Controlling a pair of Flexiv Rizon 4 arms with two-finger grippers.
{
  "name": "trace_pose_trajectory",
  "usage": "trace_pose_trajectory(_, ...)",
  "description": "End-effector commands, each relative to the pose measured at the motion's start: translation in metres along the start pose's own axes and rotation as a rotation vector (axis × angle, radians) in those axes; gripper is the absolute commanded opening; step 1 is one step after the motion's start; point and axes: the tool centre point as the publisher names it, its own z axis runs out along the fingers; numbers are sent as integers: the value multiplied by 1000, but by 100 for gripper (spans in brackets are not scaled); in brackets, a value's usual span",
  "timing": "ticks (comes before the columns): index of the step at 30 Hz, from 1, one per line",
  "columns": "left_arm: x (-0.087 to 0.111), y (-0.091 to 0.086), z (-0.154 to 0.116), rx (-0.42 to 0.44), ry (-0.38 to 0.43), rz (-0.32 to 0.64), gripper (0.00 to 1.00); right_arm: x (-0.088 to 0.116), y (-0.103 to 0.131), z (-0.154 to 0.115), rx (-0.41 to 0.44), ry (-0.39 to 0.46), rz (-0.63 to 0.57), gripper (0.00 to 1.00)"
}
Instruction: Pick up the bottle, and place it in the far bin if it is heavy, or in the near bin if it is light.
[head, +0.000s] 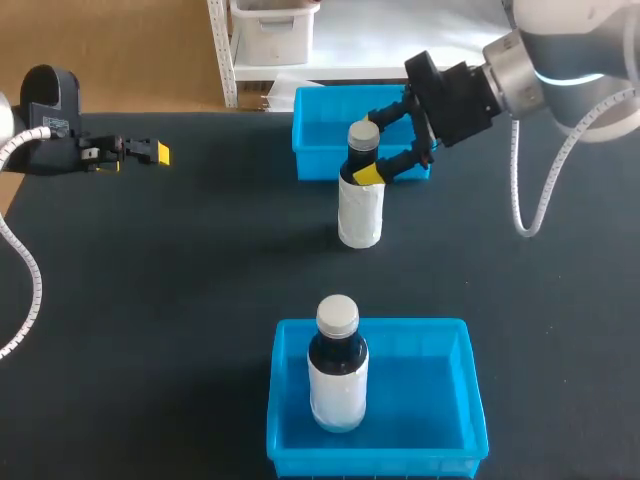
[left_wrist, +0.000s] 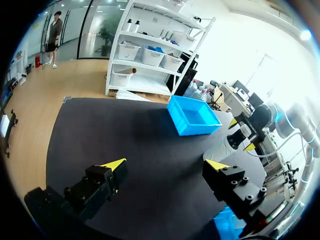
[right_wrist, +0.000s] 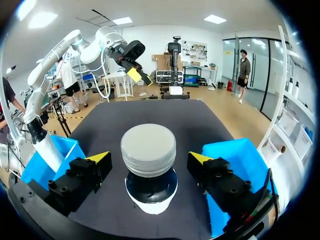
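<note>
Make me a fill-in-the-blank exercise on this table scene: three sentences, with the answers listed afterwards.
1. One dark plastic bottle with a white label and grey cap stands ____ inside the near blue plastic bin.
2. The right hand flanks a second matching bottle, which stands on the black table just in front of the other blue bin, the ____ one.
3. The left hand holds nothing, and its fingers are ____.

Missing words: upright; far; open.
</note>
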Motion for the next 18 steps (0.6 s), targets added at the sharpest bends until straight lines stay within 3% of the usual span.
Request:
trace_pose_trajectory(1,0,0,0,0,0,0,100,1,-1,1,-3,-4,1,100)
trace_pose_trajectory(3,0,0,0,0,0,0,100,2,-2,2,-4,-5,4,100)
trace_pose_trajectory(7,0,0,0,0,0,0,100,2,-2,3,-5,-7,6,79)
trace_pose_trajectory(11,0,0,0,0,0,0,100,1,-2,4,-9,-11,5,67)
trace_pose_trajectory(15,0,0,0,0,0,0,100,0,-1,5,-11,-12,3,62)
trace_pose_trajectory(18,0,0,0,0,0,0,100,0,-1,5,-12,-12,3,49)
